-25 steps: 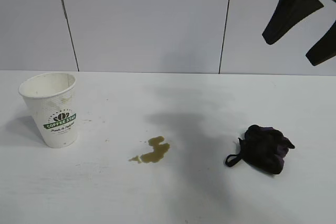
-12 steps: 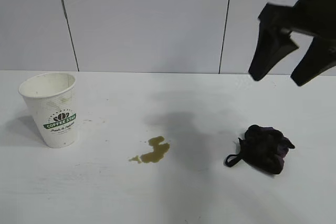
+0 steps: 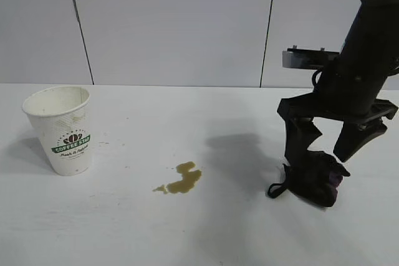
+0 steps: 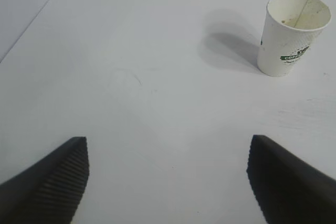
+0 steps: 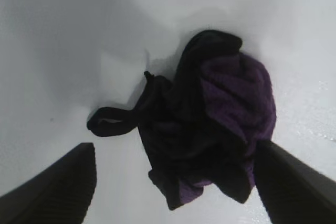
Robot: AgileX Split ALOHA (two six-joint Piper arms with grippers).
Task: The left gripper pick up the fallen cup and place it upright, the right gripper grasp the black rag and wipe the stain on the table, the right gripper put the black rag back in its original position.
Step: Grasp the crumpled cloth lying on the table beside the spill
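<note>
Well, white table [image 3: 187, 228] w/ stain [image 3: 182, 179], grey panel wall [image 3: 174, 23]; both tools spread apart.

Level exterior view faces the table [image 3: 124, 228]; wrist views look down close.

The left gripper [image 4: 168, 182] is hovering over the white surface [image 4: 136, 77] with its two ribbed black fingers [image 4: 52, 182] spread wide apart. The cup [image 4: 291, 35] is standing upright well ahead, casting a shadow.

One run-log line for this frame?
cup upright | stain unwiped | right gripper open over black rag | left gripper open, idle
</note>
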